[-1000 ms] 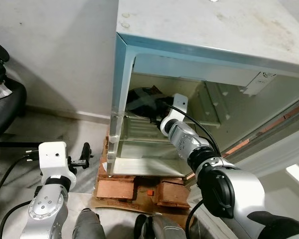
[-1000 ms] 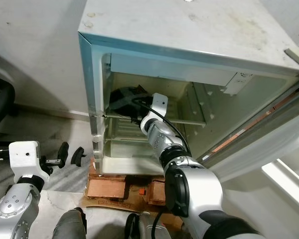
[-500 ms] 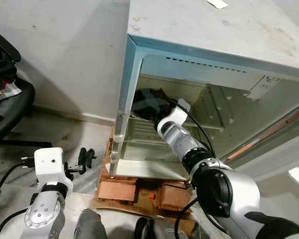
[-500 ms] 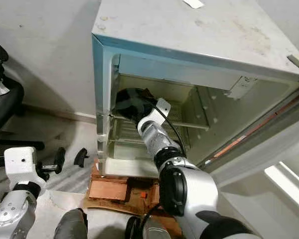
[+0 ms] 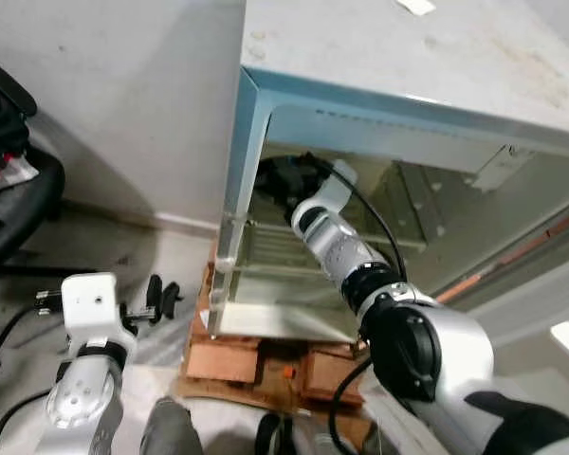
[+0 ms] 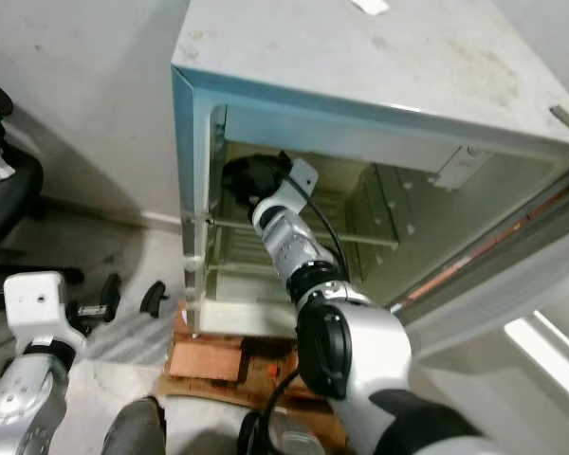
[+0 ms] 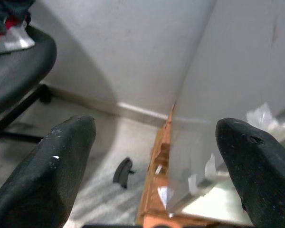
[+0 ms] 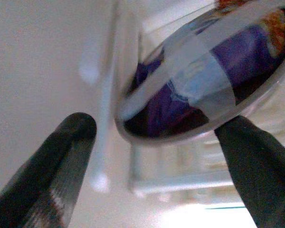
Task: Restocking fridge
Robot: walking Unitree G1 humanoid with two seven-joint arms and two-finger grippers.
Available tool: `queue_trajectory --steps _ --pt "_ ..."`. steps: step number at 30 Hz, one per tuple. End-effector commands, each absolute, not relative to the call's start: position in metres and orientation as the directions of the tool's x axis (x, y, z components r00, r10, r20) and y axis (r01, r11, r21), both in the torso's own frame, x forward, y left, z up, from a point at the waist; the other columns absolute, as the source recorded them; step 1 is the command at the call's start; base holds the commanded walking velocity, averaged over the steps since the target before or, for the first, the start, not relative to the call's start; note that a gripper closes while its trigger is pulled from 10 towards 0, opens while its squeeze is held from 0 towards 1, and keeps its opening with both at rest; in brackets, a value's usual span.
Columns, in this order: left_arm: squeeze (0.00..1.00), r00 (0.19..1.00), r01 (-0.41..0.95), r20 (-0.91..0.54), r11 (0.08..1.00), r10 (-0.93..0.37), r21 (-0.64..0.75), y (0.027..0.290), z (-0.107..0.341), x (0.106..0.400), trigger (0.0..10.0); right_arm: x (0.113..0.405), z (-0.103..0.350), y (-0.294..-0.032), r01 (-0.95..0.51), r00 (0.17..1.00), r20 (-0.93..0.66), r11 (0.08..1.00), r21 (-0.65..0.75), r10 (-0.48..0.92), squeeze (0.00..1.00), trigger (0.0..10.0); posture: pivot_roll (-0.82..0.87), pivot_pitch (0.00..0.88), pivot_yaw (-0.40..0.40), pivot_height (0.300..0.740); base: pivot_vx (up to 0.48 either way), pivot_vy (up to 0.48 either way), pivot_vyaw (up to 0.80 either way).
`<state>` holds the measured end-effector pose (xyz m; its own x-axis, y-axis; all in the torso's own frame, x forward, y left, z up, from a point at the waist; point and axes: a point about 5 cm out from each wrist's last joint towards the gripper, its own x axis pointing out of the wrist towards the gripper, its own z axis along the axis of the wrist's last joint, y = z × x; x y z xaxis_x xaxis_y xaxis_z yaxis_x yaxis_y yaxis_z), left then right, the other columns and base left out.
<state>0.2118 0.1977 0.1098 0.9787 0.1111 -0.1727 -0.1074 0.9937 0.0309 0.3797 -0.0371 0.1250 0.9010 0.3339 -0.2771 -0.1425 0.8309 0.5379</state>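
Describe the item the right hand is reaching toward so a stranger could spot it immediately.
Find the open fridge on bricks; look at its upper wire shelf, far left corner. There, just ahead of the right hand, sits a round dark container with purple contents and clear tape strips across it.

Right gripper [image 8: 156, 156]: finger bases cut off at the right wrist view's lower edge; in the eye views it merges with the dark shape in the fridge [image 5: 379, 104] upper compartment. Taped round container [image 8: 204, 80]: blurred, top and right side cropped; contents unreadable, purple and orange only. Fridge door runs off the right edge. Office chair [image 5: 5, 190] half cropped.
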Motion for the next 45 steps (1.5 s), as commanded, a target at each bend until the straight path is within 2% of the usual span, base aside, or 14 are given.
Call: queue_trajectory --steps 1,2,8,15,16,18,21,24,25,29,35,36,39,45 --pt "0.0 0.977 -0.098 -0.186 0.995 0.102 0.031 0.195 0.105 0.212 10.0 0.369 0.102 -0.039 -0.164 0.869 -0.356 0.88 0.446 0.342 0.0 10.0 0.27 0.116 -0.196 0.74 0.0 0.0 0.0" --pt "0.0 0.978 -0.096 -0.182 0.995 0.1 0.032 0.195 0.105 0.215 10.0 0.368 0.095 -0.049 -0.168 0.862 -0.389 0.908 0.384 0.325 0.0 10.0 0.27 0.109 -0.193 0.74 0.0 0.0 0.0" --pt "0.0 0.984 -0.074 -0.161 0.997 0.079 0.035 0.195 0.107 0.23 10.0 0.366 0.081 -0.083 -0.162 0.837 -0.456 0.933 0.322 0.302 0.0 10.0 0.24 0.062 -0.17 0.74 0.0 0.0 0.0" --pt "0.0 0.991 -0.041 -0.126 0.998 0.047 0.049 0.196 0.111 0.252 10.0 0.37 0.087 -0.096 -0.235 0.828 -0.44 0.927 0.292 0.348 0.0 10.0 0.22 0.007 -0.137 0.74 0.0 0.0 0.0" --pt "0.0 0.992 -0.039 -0.116 0.998 0.045 0.052 0.196 0.114 0.254 10.0 0.37 0.089 -0.096 -0.274 0.824 -0.417 0.915 0.297 0.382 1.0 10.0 0.22 0.0 -0.129 0.74 0.0 0.0 0.0" --pt "0.0 0.993 -0.038 -0.109 0.998 0.043 0.054 0.196 0.115 0.255 10.0 0.371 0.09 -0.096 -0.302 0.819 -0.403 0.904 0.302 0.408 1.0 10.0 0.22 0.0 -0.129 0.74 0.0 0.0 0.0" --pt "0.0 0.995 -0.024 -0.093 0.997 0.03 0.067 0.199 0.118 0.261 10.0 0.366 0.095 -0.097 -0.474 0.788 -0.289 0.835 0.28 0.544 1.0 10.0 0.2 0.0 -0.097 0.74 0.0 0.0 0.0" --pt "0.0 0.996 -0.016 -0.087 0.997 0.022 0.07 0.198 0.119 0.262 10.0 0.36 0.094 -0.1 -0.538 0.767 -0.25 0.805 0.249 0.59 1.0 10.0 0.19 0.0 -0.085 0.74 0.0 0.0 0.0" --pt "0.0 0.997 0.006 -0.079 0.998 -0.001 0.069 0.194 0.121 0.265 10.0 0.35 0.092 -0.105 -0.589 0.756 -0.213 0.785 0.192 0.62 0.0 10.0 0.17 0.0 -0.074 0.74 0.0 0.0 0.0" --pt "0.0 0.997 0.035 -0.068 0.996 -0.03 0.079 0.186 0.123 0.266 10.0 0.33 0.092 -0.114 -0.617 0.772 -0.134 0.783 0.079 0.622 0.0 10.0 0.15 0.0 -0.063 0.74 0.0 0.0 0.0" --pt "0.0 0.995 0.044 -0.093 0.997 -0.038 0.064 0.18 0.113 0.259 10.0 0.302 0.099 -0.133 -0.477 0.879 -0.029 0.877 -0.055 0.477 0.0 10.0 0.14 0.0 -0.069 0.74 0.0 0.0 0.0" --pt "0.0 0.995 0.04 -0.093 0.997 -0.034 0.062 0.18 0.113 0.258 10.0 0.301 0.1 -0.135 -0.461 0.888 -0.024 0.886 -0.061 0.46 0.0 10.0 0.13 0.0 -0.067 0.74 0.0 0.0 0.0" --pt "0.0 0.995 0.013 -0.098 0.999 -0.008 0.047 0.184 0.11 0.257 10.0 0.297 0.11 -0.152 -0.258 0.966 0.015 0.966 0.028 0.258 0.0 10.0 0.11 0.0 -0.052 0.74 0.0 0.0 0.0" --pt "0.0 0.994 0.037 -0.103 0.998 -0.031 0.056 0.18 0.109 0.258 10.0 0.283 0.107 -0.167 -0.17 0.985 -0.013 0.985 0.034 0.171 0.0 10.0 0.09 0.0 -0.038 0.74 -0.206 0.0 0.0"
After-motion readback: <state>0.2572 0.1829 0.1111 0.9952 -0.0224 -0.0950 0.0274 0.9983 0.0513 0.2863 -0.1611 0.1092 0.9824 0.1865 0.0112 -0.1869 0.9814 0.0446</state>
